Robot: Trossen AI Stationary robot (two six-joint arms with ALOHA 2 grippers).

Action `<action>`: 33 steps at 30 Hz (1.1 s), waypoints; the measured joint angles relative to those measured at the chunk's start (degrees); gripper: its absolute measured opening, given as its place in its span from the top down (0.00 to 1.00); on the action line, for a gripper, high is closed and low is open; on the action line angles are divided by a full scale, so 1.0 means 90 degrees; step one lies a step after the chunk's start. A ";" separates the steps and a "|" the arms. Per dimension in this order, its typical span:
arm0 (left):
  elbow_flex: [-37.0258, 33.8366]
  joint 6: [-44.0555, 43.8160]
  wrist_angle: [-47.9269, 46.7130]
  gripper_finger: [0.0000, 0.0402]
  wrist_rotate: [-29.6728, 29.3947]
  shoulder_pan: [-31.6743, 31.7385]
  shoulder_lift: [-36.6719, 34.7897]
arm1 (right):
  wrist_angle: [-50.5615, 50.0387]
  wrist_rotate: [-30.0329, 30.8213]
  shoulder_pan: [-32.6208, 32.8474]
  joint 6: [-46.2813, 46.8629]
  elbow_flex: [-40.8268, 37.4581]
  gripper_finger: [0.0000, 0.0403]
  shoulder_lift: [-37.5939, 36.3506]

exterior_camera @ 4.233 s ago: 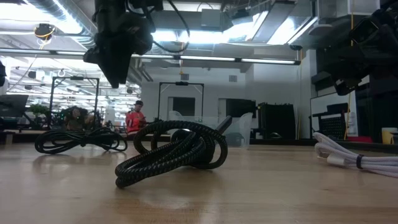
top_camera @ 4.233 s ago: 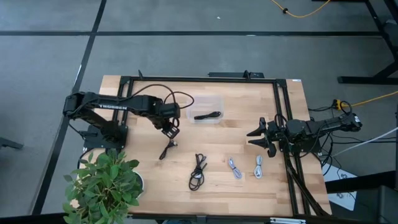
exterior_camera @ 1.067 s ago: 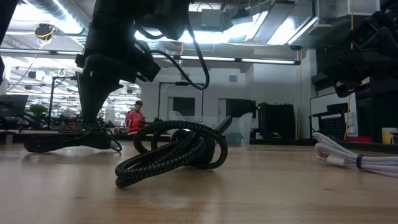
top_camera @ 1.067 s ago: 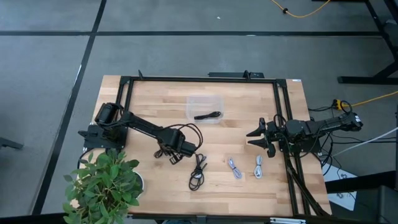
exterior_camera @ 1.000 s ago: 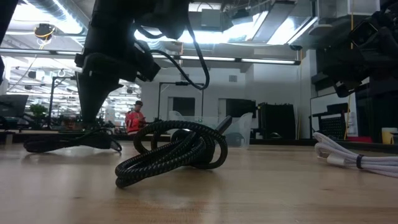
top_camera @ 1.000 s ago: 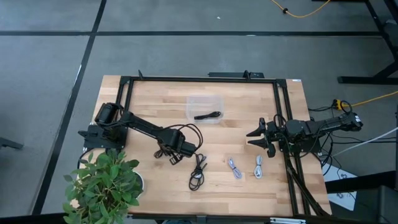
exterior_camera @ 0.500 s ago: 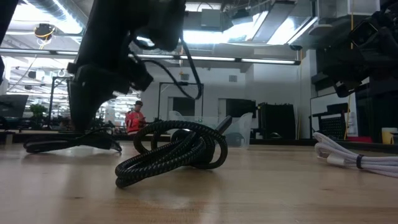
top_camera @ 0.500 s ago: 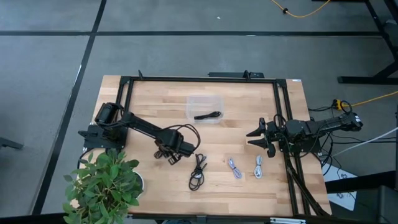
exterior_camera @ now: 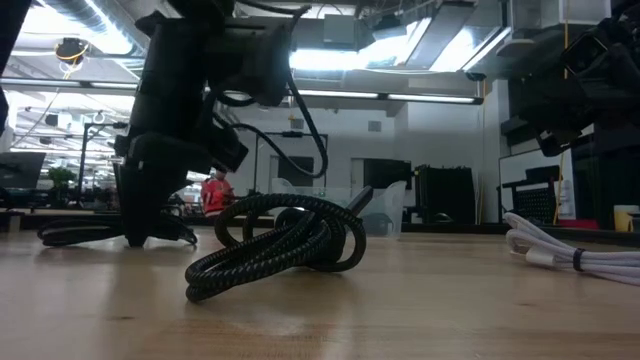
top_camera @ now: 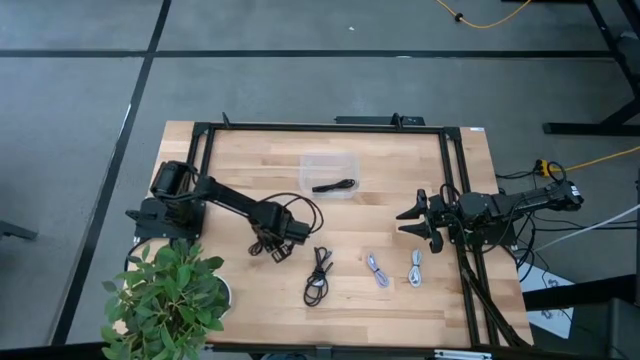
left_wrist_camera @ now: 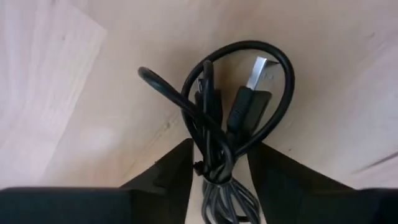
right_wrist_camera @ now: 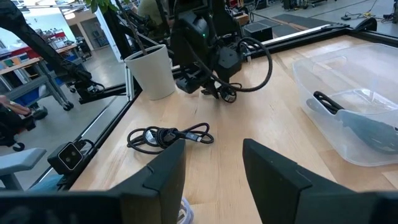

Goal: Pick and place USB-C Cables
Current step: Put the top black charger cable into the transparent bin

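My left gripper [top_camera: 272,250] is down at the table in the left middle, open. Its fingers [left_wrist_camera: 177,171] stand on either side of a coiled black cable [left_wrist_camera: 217,124] that lies flat on the wood [exterior_camera: 90,232]. A second black cable [top_camera: 318,275] lies just to its right, nearer the near edge [exterior_camera: 280,245]. Two light cables [top_camera: 377,270] [top_camera: 415,268] lie farther right. One more black cable [top_camera: 333,186] rests inside the clear container [top_camera: 348,160]. My right gripper [top_camera: 415,230] waits open at the right edge.
A potted plant [top_camera: 165,295] stands at the near left corner, close to the left arm's base. A black frame [top_camera: 320,127] runs along the table's far, left and right sides. Bare wood [top_camera: 390,180] lies between the container and the right arm.
My left gripper has come down to the table top and shifted slightly toward the table's near edge, so its fingers now stand around the coiled black cable. The cable has stayed where it was.
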 joint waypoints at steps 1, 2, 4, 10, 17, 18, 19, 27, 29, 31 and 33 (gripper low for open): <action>-0.0003 0.0045 0.0007 0.68 0.0037 0.0037 -0.0001 | 0.0000 0.0000 0.0002 0.0000 0.0000 0.59 0.0000; 0.0009 0.0111 0.0007 0.72 0.0082 0.0074 -0.0003 | 0.0000 -0.0002 0.0002 0.0002 0.0000 0.59 0.0000; 0.0082 0.0281 0.0009 0.83 0.0178 0.0158 0.0002 | -0.0001 -0.0001 0.0000 0.0001 0.0000 0.59 0.0000; 0.0594 0.0784 -0.0114 0.94 0.0099 0.0493 0.0072 | -0.0002 -0.0001 0.0001 -0.0005 0.0000 0.59 0.0000; 0.2625 0.1951 -0.1184 0.94 -0.0710 0.0808 0.0049 | -0.0002 0.0000 0.0002 -0.0015 0.0000 0.59 0.0000; 0.2955 0.2241 -0.1140 0.94 -0.0968 0.0899 0.0048 | 0.0000 0.0000 0.0000 -0.0017 0.0000 0.59 0.0000; 0.3255 0.2522 -0.1091 0.94 -0.1298 0.1000 0.0048 | -0.0002 0.0000 0.0000 -0.0015 0.0000 0.59 0.0000; 0.4398 0.5119 0.0766 0.94 -0.1758 0.2326 0.0175 | 0.0000 0.0000 0.0000 -0.0007 0.0000 0.59 0.0000; 0.4400 0.5634 0.1174 0.94 -0.1483 0.2651 0.0234 | 0.0000 0.0000 0.0002 -0.0005 0.0000 0.59 0.0000; 0.4396 0.5996 0.1283 0.94 -0.1322 0.2918 0.0371 | 0.0002 0.0000 0.0002 -0.0005 0.0000 0.59 -0.0002; 0.4404 0.6230 0.1390 0.94 -0.1102 0.3119 0.0579 | 0.0001 0.0000 0.0001 -0.0008 0.0000 0.59 -0.0002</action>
